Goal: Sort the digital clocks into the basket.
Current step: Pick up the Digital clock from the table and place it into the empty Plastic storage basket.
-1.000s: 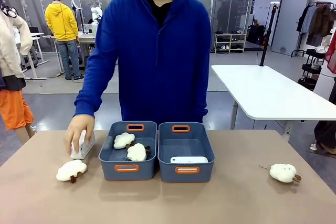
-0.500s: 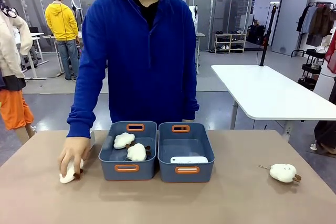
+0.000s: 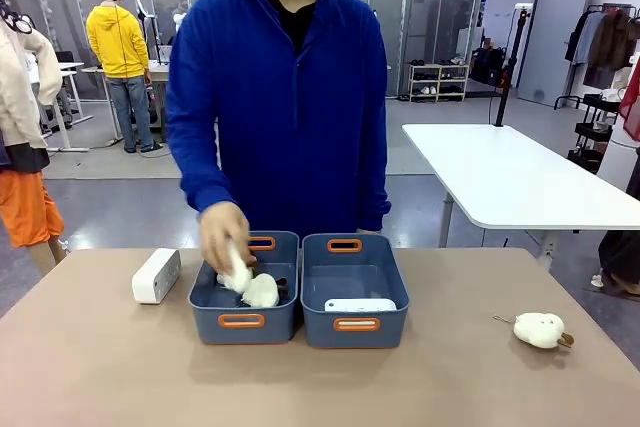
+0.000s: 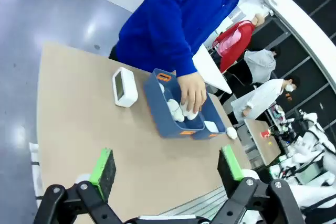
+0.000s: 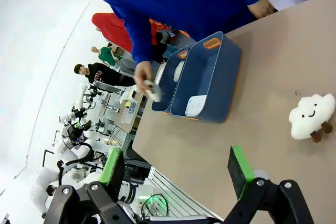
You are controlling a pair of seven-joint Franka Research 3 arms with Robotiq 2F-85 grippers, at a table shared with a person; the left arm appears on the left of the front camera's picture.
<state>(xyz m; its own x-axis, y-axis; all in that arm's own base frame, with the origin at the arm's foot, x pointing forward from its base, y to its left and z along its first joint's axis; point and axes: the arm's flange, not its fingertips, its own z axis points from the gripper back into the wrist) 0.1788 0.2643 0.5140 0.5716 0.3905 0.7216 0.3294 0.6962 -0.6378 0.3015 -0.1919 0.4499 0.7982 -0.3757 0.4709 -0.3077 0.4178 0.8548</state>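
One white digital clock (image 3: 157,275) stands on the table left of the bins, and the left wrist view shows this clock (image 4: 125,86) too. A second digital clock (image 3: 360,304) lies in the right slate-blue basket (image 3: 390,282), also visible as a clock (image 5: 195,106) in the basket (image 5: 215,72). The person's hand (image 3: 225,237) holds a white plush toy over the left bin (image 3: 205,299). My left gripper (image 4: 166,165) is open, high above the table's near side. My right gripper (image 5: 176,167) is open too, away from the bins, with nothing between its fingers.
The left bin holds white plush toys (image 3: 260,291). Another white plush toy (image 3: 540,329) lies on the table at the right, seen as a cloud-shaped plush (image 5: 312,116) in the right wrist view. The person stands at the far edge, behind the bins.
The person's hand left the clock on the table at the left, took the plush toy that lay near it, and carried it over the left bin. Both grippers stayed open.
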